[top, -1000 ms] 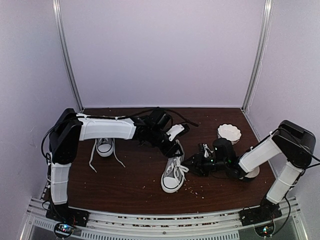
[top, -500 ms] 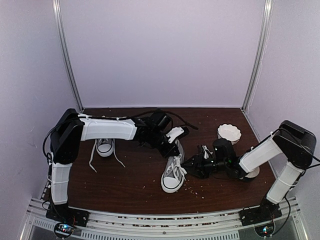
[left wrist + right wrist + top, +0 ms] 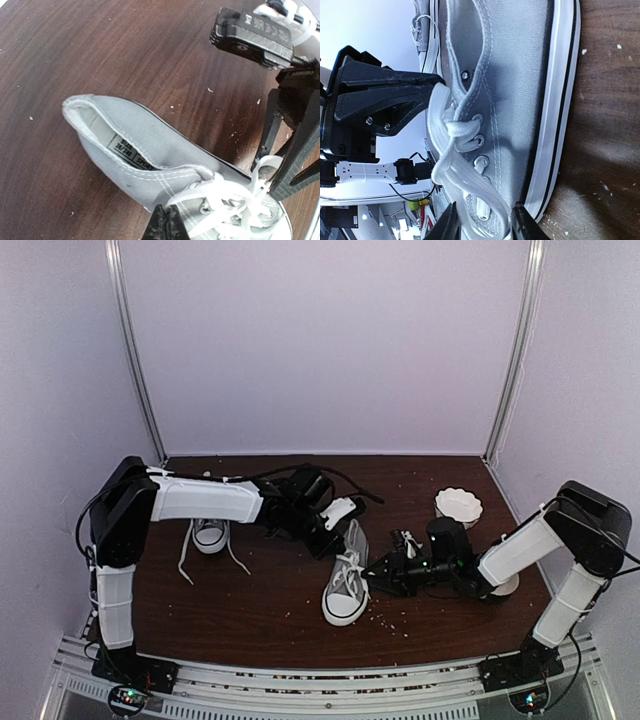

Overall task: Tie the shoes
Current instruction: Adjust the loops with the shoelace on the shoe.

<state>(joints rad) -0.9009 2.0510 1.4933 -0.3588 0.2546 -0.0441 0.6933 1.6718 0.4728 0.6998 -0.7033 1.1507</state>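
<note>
Neither shoe was tied: your left fingers [image 3: 165, 227] pinched the lace [image 3: 445, 145] of the middle shoe [image 3: 345, 590], right fingers [image 3: 451, 222] stood apart, and the left-edge shoe [image 3: 209, 533] waited.

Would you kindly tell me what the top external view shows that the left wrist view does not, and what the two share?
Only the top external view shows the second small grey canvas sneaker at the left, laces loose, and the white fluted bowl at the right. Only the left wrist view shows the printed size label inside the central grey canvas sneaker. Both show that sneaker's white laces, the right gripper at them, and the dark wooden table.
</note>
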